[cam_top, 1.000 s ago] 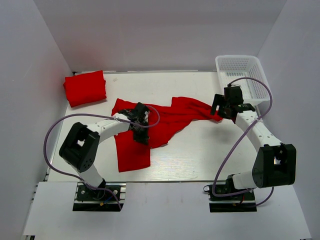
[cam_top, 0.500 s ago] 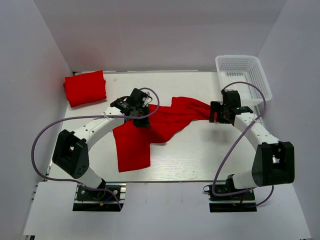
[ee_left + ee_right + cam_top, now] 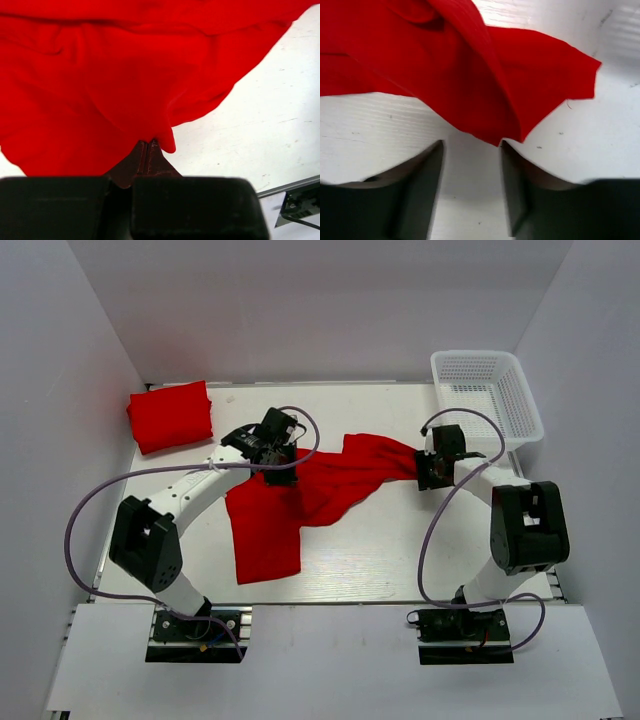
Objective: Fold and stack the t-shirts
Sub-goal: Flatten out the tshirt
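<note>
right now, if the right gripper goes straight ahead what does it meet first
The shirt: its loose edge lies just ahead of the right gripper, at the mouth of its open jaws, though depth is unclear.

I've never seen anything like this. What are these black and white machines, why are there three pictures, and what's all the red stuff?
These are two robot arms bolted to a white table. The wide picture looks down from above, with the left arm on the left and the right arm on the right. The two close-ups come from a small camera on each wrist, looking past that arm's own end effector. The red things are clothes: a folded t-shirt lies at the far left corner, and a crumpled t-shirt sprawls across the middle. A white basket stands at the far right. The left end effector is pinched shut on the crumpled t-shirt. The right end effector is open at that shirt's right edge, holding nothing.
</note>
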Robot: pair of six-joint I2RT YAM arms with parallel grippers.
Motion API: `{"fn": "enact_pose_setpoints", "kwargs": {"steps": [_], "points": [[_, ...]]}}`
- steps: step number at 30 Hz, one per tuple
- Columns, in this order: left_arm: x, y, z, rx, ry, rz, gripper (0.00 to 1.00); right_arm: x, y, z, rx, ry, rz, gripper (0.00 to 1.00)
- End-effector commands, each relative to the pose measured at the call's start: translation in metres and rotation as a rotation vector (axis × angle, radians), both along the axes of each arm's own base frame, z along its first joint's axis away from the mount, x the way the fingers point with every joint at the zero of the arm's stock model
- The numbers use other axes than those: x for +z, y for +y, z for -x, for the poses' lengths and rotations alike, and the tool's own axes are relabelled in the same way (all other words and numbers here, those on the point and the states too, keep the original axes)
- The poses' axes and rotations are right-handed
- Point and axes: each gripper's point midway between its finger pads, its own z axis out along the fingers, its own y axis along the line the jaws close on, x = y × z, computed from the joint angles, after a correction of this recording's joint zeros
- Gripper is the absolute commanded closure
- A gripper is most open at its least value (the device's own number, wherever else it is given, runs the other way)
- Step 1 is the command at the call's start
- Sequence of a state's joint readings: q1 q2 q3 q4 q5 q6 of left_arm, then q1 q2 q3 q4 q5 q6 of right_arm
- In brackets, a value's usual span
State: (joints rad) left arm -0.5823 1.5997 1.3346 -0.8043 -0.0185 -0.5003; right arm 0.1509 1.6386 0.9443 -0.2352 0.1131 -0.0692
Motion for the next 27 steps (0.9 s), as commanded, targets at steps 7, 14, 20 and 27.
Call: {"fn": "enact_pose_setpoints", "kwargs": {"steps": [7, 14, 20, 27], "points": [[0.039, 0.014, -0.024, 0.058, -0.134, -0.028, 1.0, 0.058, 0.021, -0.05, 0.069, -0.262, -0.093, 1.0], [0.112, 0.041, -0.057, 0.174, -0.346, -0.082, 1.0, 0.149, 0.017, -0.054, 0.013, -0.481, -0.142, 1.0], [0.22, 0.079, -0.073, 0.336, -0.656, -0.086, 1.0, 0.267, 0.001, -0.055, -0.112, -0.711, -0.194, 1.0], [0.354, 0.148, -0.046, 0.553, -1.002, -0.119, 1.0, 0.376, -0.045, -0.038, -0.329, -0.924, -0.128, 1.0]]}}
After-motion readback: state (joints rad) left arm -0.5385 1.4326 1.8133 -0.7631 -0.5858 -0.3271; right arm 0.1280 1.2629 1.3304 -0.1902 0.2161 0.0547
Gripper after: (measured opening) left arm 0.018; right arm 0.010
